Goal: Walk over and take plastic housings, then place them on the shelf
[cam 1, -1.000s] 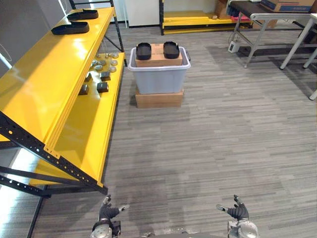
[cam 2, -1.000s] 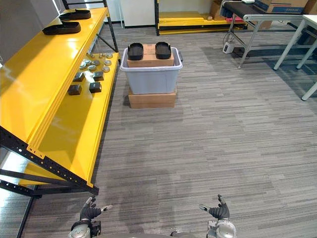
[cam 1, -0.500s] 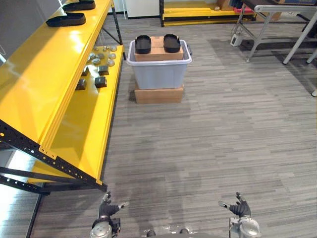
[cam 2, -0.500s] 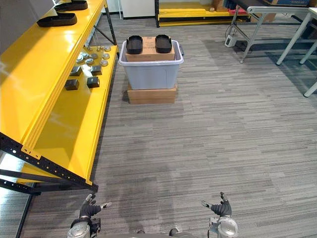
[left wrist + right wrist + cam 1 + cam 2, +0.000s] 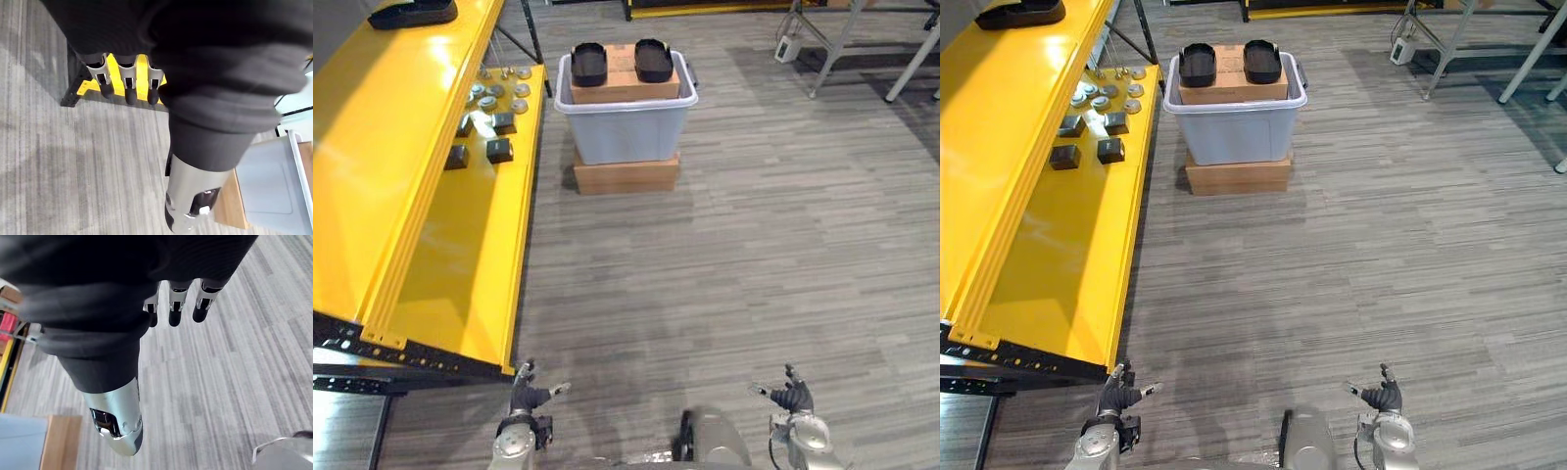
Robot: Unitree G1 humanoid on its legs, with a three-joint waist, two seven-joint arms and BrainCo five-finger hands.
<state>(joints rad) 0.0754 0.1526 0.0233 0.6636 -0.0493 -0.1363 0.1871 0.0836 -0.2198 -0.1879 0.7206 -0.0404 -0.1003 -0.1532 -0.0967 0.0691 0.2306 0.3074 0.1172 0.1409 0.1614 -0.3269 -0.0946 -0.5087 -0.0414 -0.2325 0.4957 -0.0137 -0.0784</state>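
Two black plastic housings (image 5: 588, 64) (image 5: 653, 60) lie side by side on a cardboard box inside a grey tote (image 5: 626, 137) on the floor ahead. Another black housing (image 5: 411, 12) rests on the top level of the yellow shelf (image 5: 401, 176) along the left. My left hand (image 5: 524, 399) and right hand (image 5: 793, 397) hang low at the near edge, far from the tote, both open and holding nothing. The wrist views show the left hand's straight fingers (image 5: 128, 93) against the yellow shelf's end and the right hand's (image 5: 176, 313) over bare floor.
The tote stands on a flat cardboard box (image 5: 626, 176). Small round metal parts (image 5: 499, 93) and dark blocks (image 5: 499, 150) sit on the shelf's lower level. Table legs (image 5: 842, 39) and a white device (image 5: 790, 47) stand at the far right.
The camera has moved forward: the tote and shelf sit nearer and larger in view. Both hands stay low and open.
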